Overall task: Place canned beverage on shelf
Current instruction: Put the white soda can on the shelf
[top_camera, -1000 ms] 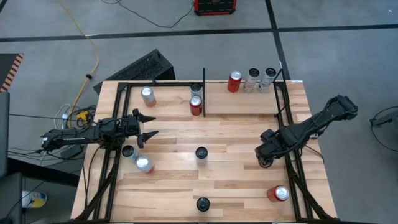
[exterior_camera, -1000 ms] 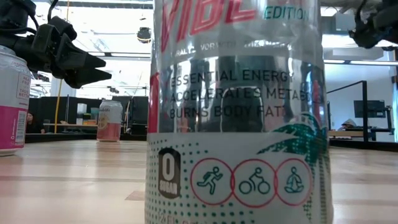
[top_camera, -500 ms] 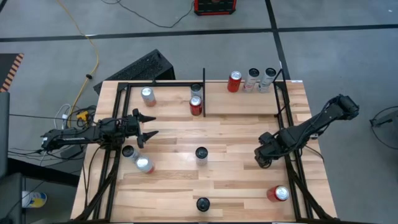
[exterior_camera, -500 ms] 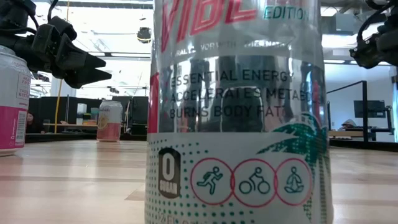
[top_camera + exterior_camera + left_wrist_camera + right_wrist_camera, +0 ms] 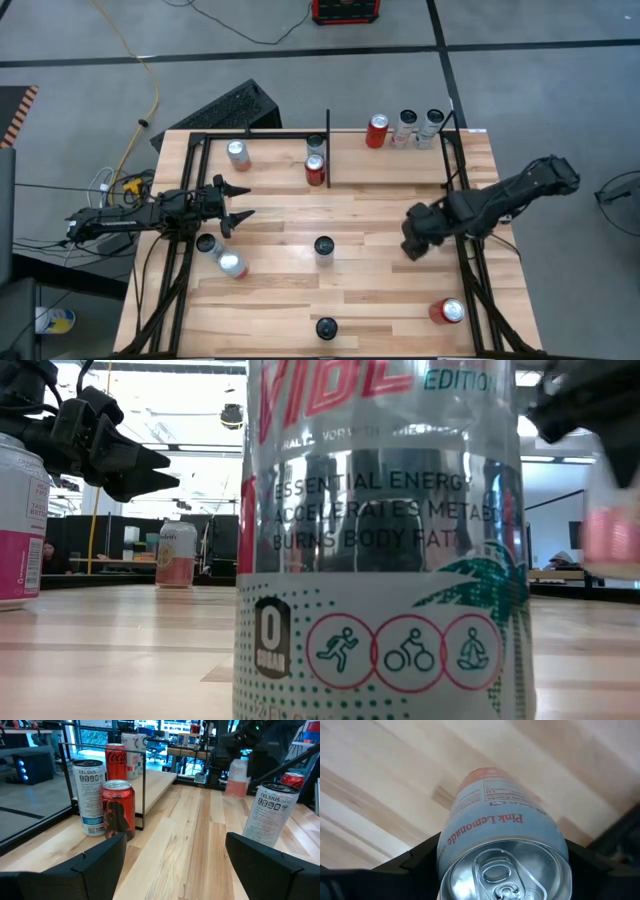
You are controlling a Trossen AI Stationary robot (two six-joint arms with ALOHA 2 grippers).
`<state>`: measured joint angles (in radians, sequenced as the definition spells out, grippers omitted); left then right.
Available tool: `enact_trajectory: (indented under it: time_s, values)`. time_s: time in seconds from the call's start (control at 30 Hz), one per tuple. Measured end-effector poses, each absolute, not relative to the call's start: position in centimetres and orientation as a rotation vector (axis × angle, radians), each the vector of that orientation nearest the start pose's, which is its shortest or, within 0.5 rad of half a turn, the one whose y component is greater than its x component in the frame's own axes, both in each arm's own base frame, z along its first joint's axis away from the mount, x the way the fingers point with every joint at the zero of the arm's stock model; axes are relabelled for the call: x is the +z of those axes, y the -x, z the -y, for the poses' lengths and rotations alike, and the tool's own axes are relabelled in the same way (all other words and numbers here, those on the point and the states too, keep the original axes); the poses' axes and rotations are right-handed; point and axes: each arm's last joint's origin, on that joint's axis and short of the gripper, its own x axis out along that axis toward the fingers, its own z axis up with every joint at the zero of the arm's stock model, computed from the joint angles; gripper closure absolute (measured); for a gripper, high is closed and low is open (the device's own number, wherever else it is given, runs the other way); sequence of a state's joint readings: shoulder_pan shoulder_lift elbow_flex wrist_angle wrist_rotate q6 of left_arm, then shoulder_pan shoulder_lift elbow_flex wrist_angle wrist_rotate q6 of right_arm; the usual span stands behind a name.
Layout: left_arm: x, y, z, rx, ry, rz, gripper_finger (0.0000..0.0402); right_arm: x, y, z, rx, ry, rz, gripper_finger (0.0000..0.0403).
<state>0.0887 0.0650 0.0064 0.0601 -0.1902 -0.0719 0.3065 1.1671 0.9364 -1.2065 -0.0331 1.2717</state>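
Note:
My right gripper (image 5: pixel 413 243) hangs over the table's right half, pointing down, shut on a pale pink lemonade can (image 5: pixel 495 820). The low view shows that can (image 5: pixel 610 520) as a blur. The shelf (image 5: pixel 390 165) is the far plank strip inside black rails with a divider bar (image 5: pixel 328 150). Several cans stand on it. My left gripper (image 5: pixel 232 205) waits level at the table's left side, open, with nothing between its fingers (image 5: pixel 90 870). My right gripper pinches the can's upper side wall (image 5: pixel 447 845), just below the rim, between its two fingers (image 5: pixel 417 862). The fingers come from above, pointing down. The can hangs about upright below them, tab end up, lifted clear of the table.
Loose cans stand on the table: one at the middle (image 5: pixel 323 246), one near the front edge (image 5: pixel 327 327), two at the left (image 5: pixel 232 264), a red one at the front right (image 5: pixel 447 311). Black rails (image 5: pixel 470 270) run along both sides.
My right gripper has moved toward the table's left edge, away from the right rail, turning somewhat about its own axis. The can has gone with it and has come into the low view's right side.

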Motion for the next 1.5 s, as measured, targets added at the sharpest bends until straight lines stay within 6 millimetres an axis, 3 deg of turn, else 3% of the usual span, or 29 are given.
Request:
enact_trajectory:
  time_s: [0.2,0.33,0.57,0.8,1.1,1.5]
  values:
    - [16.6,-10.0,-1.4,0.279,0.071,0.011,0.0074,27.6,-19.7,-1.8,-0.634,-0.762,-1.251,0.0079]
    - [16.6,-10.0,-1.4,0.278,0.071,0.011,0.0074,29.0,-22.4,1.5,-0.629,-0.675,-1.229,0.0079]
    - [16.6,-10.0,-1.4,0.279,0.072,0.011,0.0074,30.1,-27.5,7.9,-0.581,-0.518,-1.305,0.0079]
    - [16.6,-10.0,-1.4,0.279,0.071,0.011,0.0074,30.3,-30.3,13.5,-0.586,-0.488,-1.42,0.0077]
    - [16.6,-10.0,-1.4,0.279,0.072,0.012,0.0074,28.4,-32.8,16.7,-0.575,-0.48,-1.505,0.0072]
    - [16.6,-10.0,-1.4,0.279,0.072,0.011,0.0074,27.6,-32.8,18.0,-0.589,-0.428,-1.552,0.0047]
